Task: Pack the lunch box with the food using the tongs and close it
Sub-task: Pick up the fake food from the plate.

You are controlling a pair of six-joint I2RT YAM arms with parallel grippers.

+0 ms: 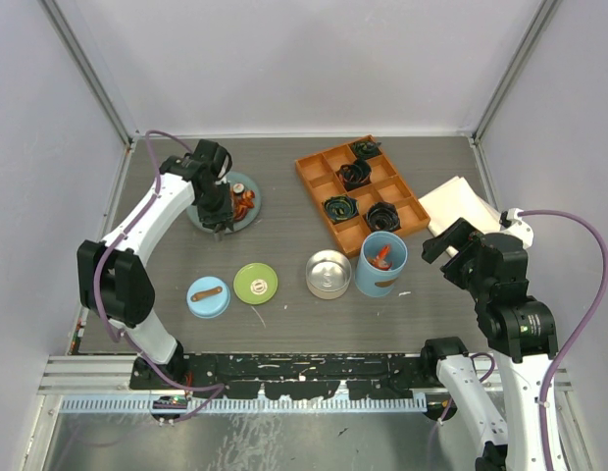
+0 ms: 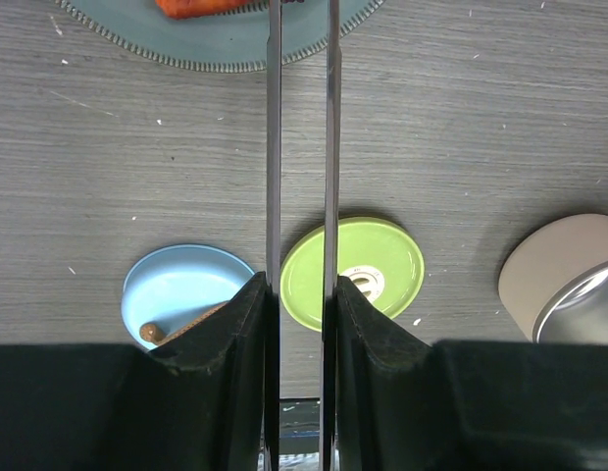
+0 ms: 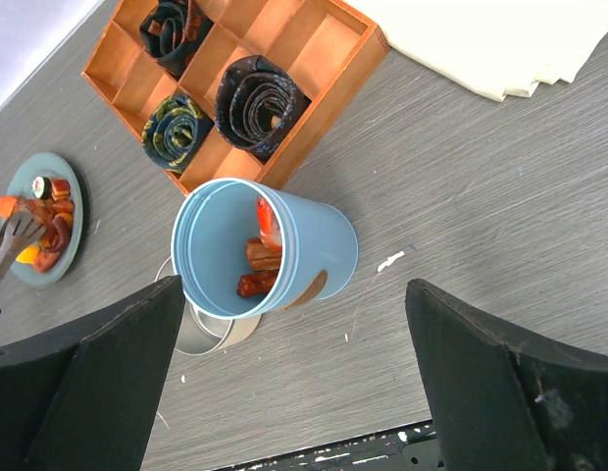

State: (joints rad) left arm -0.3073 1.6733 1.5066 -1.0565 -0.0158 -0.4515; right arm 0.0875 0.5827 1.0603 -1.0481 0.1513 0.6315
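Note:
My left gripper is shut on the tongs, whose two slim arms run forward to the teal plate. The food lies on that plate, and the tong tips sit at the pile. More food pieces lie inside the light-blue cylinder. The steel tin stands beside it, with nothing in it. The green lid and blue lid lie flat on the table. My right gripper hovers open, right of the cylinder.
An orange compartment tray of black coils stands behind the cylinder. A folded cream cloth lies at the right, close to my right arm. White walls close in the table on three sides.

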